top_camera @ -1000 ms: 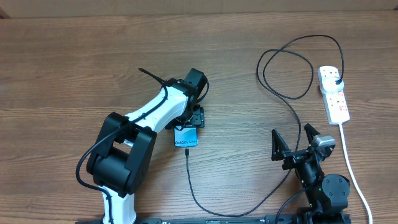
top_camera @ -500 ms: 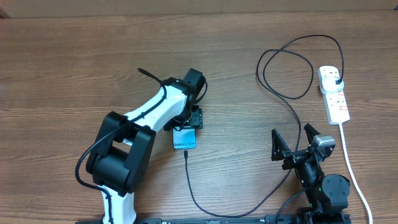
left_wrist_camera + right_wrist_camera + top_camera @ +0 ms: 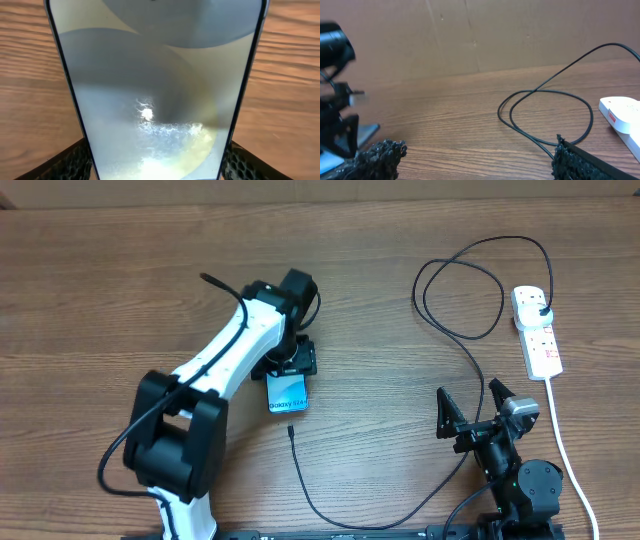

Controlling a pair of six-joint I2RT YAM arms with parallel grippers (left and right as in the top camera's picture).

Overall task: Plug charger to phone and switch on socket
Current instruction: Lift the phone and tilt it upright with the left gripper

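The phone (image 3: 287,393), its screen lit light blue, is held by its sides in my left gripper (image 3: 291,364) left of the table's middle. In the left wrist view the phone (image 3: 155,75) fills the frame between the two black fingers (image 3: 75,161) of my left gripper (image 3: 159,162). The charger cable (image 3: 440,480) runs from just below the phone's lower edge, where its tip (image 3: 289,430) lies, across the front and loops up to its black plug (image 3: 541,310) in the white socket (image 3: 537,330). The tip does not sit in the phone. My right gripper (image 3: 470,418) stands open and empty.
The socket's thick white cord (image 3: 565,445) runs down the right edge past my right arm. From the right wrist, my right gripper (image 3: 475,165) looks over the cable's loops (image 3: 545,110) and the socket's end (image 3: 622,112). A brown wall backs the table.
My left arm has carried the phone to the left and a little toward the back. The cable's tip has shifted left with it. The right arm has stayed still.
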